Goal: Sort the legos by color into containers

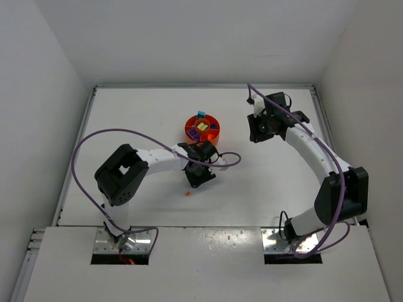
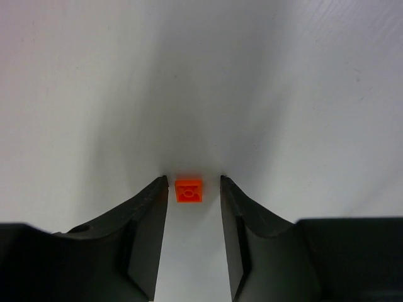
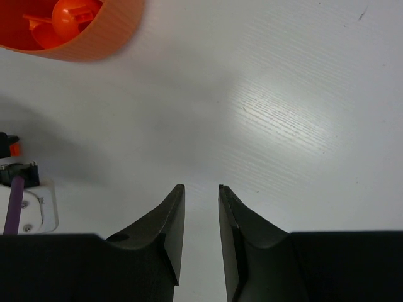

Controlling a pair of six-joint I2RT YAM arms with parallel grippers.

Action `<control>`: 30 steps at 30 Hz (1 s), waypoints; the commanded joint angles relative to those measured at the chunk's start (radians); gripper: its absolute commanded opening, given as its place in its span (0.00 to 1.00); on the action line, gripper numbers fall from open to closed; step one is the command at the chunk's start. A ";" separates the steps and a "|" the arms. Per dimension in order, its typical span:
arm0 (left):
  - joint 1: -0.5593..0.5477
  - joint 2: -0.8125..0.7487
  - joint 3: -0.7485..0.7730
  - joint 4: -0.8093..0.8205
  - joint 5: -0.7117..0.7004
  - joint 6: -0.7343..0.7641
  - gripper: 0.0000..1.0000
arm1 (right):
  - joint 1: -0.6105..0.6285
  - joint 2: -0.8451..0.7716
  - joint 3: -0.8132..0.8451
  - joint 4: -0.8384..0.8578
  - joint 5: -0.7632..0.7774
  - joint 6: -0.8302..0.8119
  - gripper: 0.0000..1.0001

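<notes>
A small square orange lego [image 2: 189,190] lies flat on the white table, right at the tips of my left gripper [image 2: 193,179]. The jaws are open and stand on either side of the lego, with a thin gap on each side. From above, the same lego [image 1: 187,194] shows just in front of the left gripper [image 1: 200,176]. The round orange dish of containers [image 1: 212,128] sits behind it, with cyan [image 1: 201,115], lime [image 1: 202,126] and purple [image 1: 194,134] legos in it. My right gripper [image 3: 201,187] is open a little and holds nothing. It hovers right of the dish [image 3: 94,31].
White walls close in the table at the left, back and right. The left arm's purple cable [image 1: 82,157] loops out over the table's left side. Part of the left arm [image 3: 19,189] shows at the left edge of the right wrist view.
</notes>
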 commanded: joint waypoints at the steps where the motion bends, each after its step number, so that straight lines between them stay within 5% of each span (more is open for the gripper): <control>1: 0.018 0.023 0.018 0.005 0.022 0.011 0.43 | -0.005 0.004 0.024 0.016 -0.016 -0.007 0.28; 21: 0.056 0.060 0.009 -0.032 0.022 0.030 0.40 | -0.005 0.013 0.024 0.016 -0.025 -0.007 0.28; 30: 0.056 0.069 0.009 -0.041 0.022 0.039 0.24 | -0.015 0.013 0.024 0.016 -0.025 -0.007 0.28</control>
